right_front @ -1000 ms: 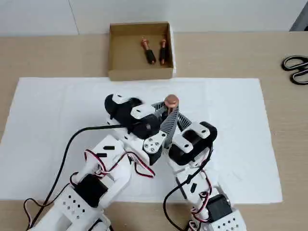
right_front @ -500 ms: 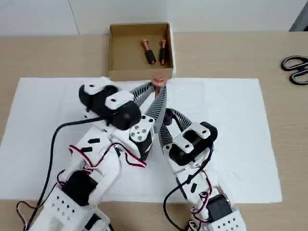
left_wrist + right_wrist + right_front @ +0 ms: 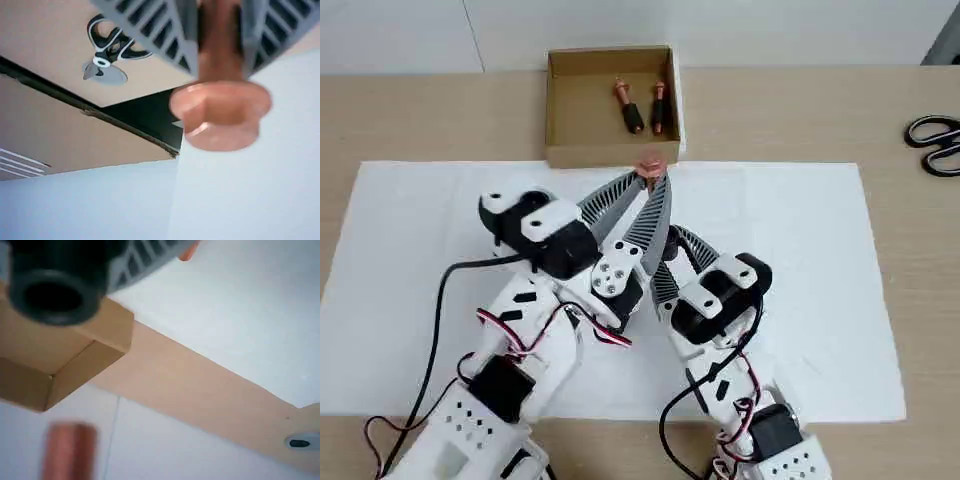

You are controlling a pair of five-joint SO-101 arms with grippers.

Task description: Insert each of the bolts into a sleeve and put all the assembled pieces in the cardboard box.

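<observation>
Two assembled pieces [image 3: 630, 108] lie in the box [image 3: 610, 153]. Left hand [image 3: 650, 178] is clamped on a bolt [image 3: 652, 163], head up, over paper [image 3: 800, 250] just beside the box's near wall. Risk: released here, it likely drops short.

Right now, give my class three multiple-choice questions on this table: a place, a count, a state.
1. Where are the scissors? A on the white sheet; B in the box; C on the bare table.
2. How many pieces lie in the box? A two; B none; C four.
3. The left gripper is: A open; B shut on a bolt; C shut on the scissors.
C: they lie beyond the sheet's edge. A: two lie side by side. B: its fingers clamp the bolt's shaft.
</observation>
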